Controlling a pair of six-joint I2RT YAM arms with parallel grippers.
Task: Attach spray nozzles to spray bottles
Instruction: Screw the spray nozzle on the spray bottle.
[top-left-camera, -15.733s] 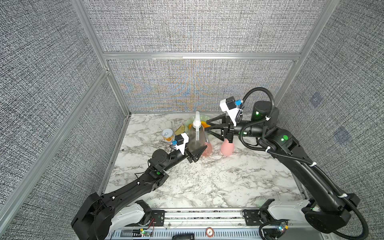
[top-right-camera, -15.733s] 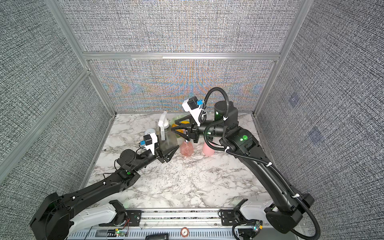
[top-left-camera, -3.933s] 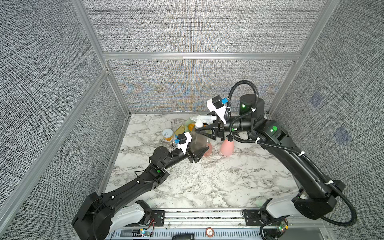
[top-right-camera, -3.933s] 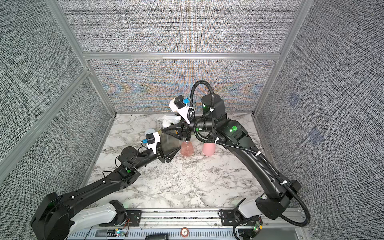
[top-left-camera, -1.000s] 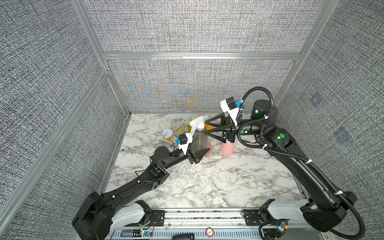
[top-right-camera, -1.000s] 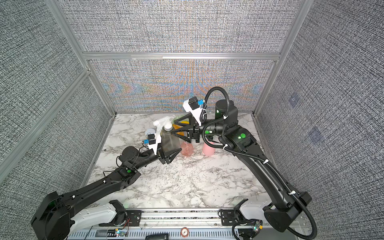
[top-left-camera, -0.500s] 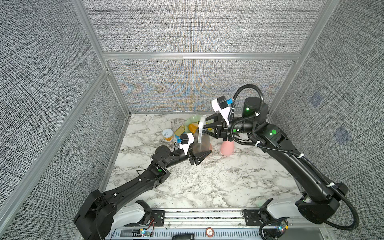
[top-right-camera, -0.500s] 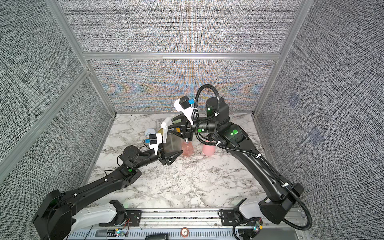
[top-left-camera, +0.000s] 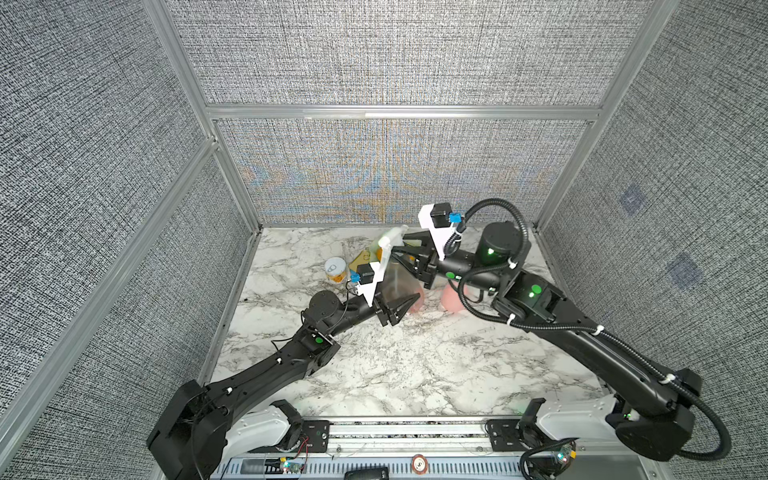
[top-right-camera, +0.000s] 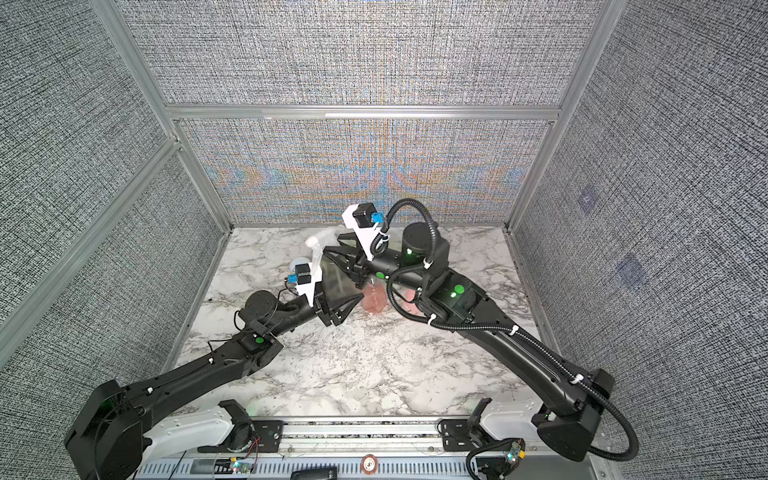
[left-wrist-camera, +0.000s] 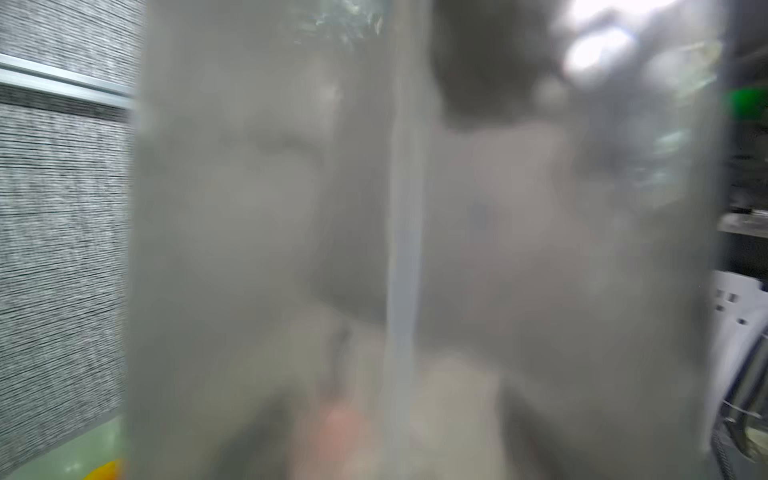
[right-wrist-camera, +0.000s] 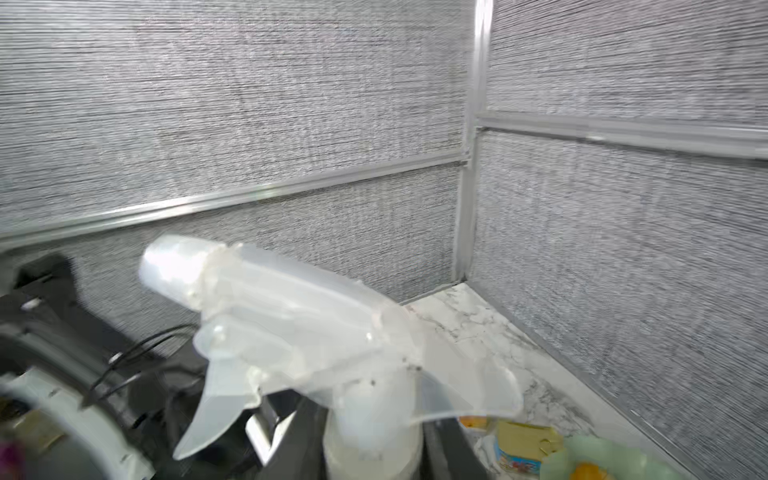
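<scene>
My left end effector (top-left-camera: 405, 308) clamps the grey bottle (top-left-camera: 397, 282), which blurs most of its wrist view; right end effector (right-wrist-camera: 370, 457) grips the pale nozzle (right-wrist-camera: 299, 316) at its collar, fingertips cut off.

No legible text or numbers; tin can (top-left-camera: 336, 270) label blurred.

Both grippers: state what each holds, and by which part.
Left gripper holds the smoky grey bottle by its lower body; right gripper clamps the whitish-clear spray nozzle at its screw collar.
</scene>
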